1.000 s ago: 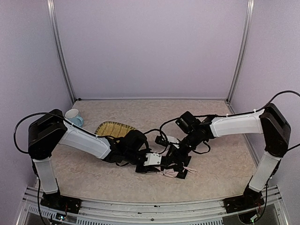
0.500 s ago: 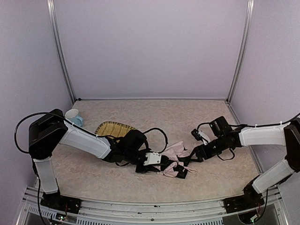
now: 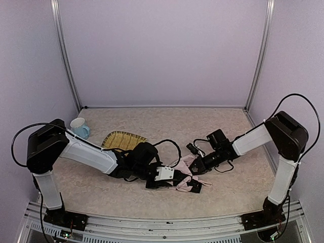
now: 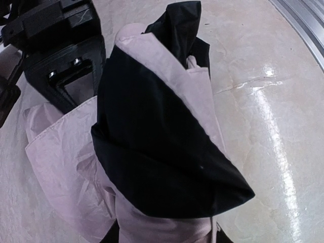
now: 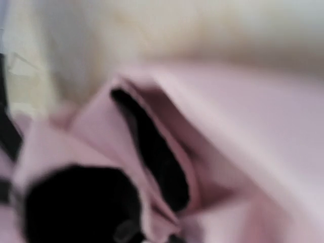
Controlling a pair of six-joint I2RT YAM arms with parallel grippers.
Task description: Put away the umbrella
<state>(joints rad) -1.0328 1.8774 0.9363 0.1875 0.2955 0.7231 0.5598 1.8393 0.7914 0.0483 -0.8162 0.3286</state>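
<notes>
At mid-table, left gripper (image 3: pixel 171 177) clamps the limp, light umbrella (image 4: pixel 66 167); right gripper (image 3: pixel 195 164) shut at its fabric (ribs likely the firmer hold)

Pale pink umbrella (image 4: pixel 61 157), yellow woven mat (image 3: pixel 123 138)

Lilac walls (image 3: pixel 162 50), aluminium corner posts (image 3: pixel 65 55), beige marbled tabletop (image 3: pixel 238 187)

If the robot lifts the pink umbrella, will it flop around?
Probably floppy: the umbrella has thin pink cloth lying crumpled in loose folds. Likely light too, since the cloth looks so thin. It shouldn't roll much, bunched up on the table.
</notes>
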